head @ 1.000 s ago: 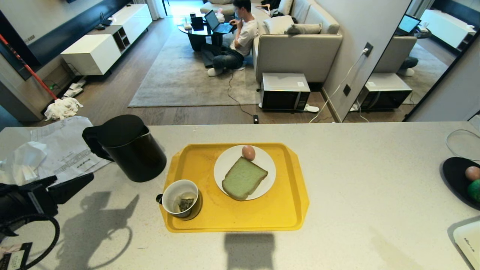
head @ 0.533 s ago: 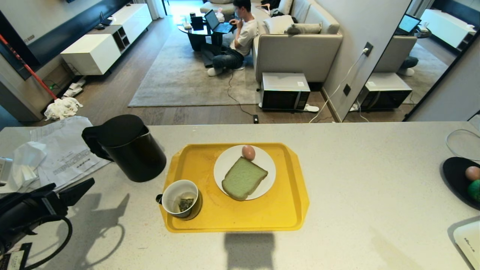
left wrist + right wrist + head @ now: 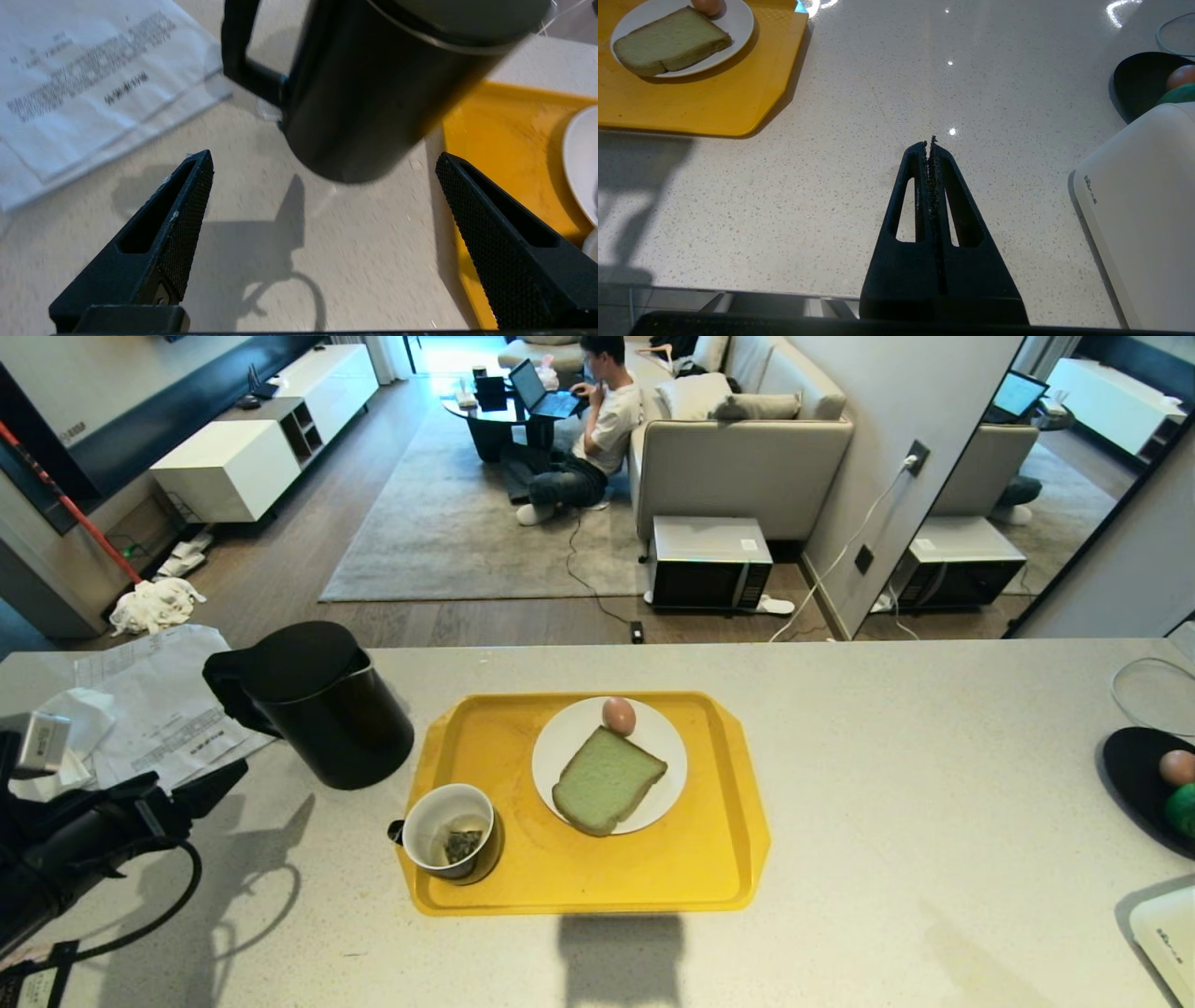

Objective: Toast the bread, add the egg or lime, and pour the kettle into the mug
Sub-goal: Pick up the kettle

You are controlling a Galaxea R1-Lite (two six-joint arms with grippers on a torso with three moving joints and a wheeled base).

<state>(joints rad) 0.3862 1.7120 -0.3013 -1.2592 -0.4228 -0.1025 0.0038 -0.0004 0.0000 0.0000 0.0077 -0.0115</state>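
Both fingers of the left gripper (image 3: 322,163) now stand spread wide after it has advanced across the counter (image 3: 887,784) toward the kettle (image 3: 322,709), apparently lining up a grasp for pouring into the mug (image 3: 455,831), while the right gripper (image 3: 932,144) rests pressed together.
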